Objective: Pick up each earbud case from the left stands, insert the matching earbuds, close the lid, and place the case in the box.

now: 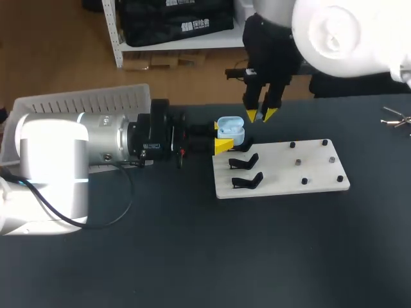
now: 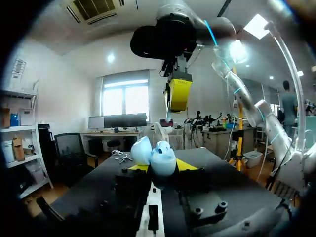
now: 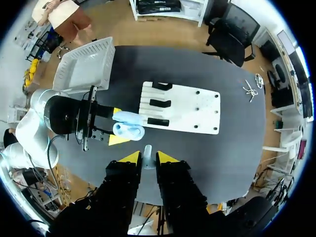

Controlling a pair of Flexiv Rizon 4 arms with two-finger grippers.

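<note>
A light blue earbud case (image 1: pixel 230 131) with its lid up is held at the white board's left end, and my left gripper (image 1: pixel 222 136) is shut on it from two sides. In the left wrist view the case (image 2: pixel 157 157) sits between the yellow tips of that gripper (image 2: pixel 161 168). My right gripper (image 1: pixel 260 115) hangs just above and right of the case, shut on a small pale earbud (image 3: pixel 147 150). From the right wrist view the open case (image 3: pixel 128 126) lies ahead and to the left of the right gripper (image 3: pixel 147 158).
The white board (image 1: pixel 286 173) carries black stands (image 1: pixel 246 181) at its left and small pegs (image 1: pixel 299 163) at its right. A white slatted box (image 1: pixel 83 100) stands at the back left. Keys (image 1: pixel 395 119) lie at the far right.
</note>
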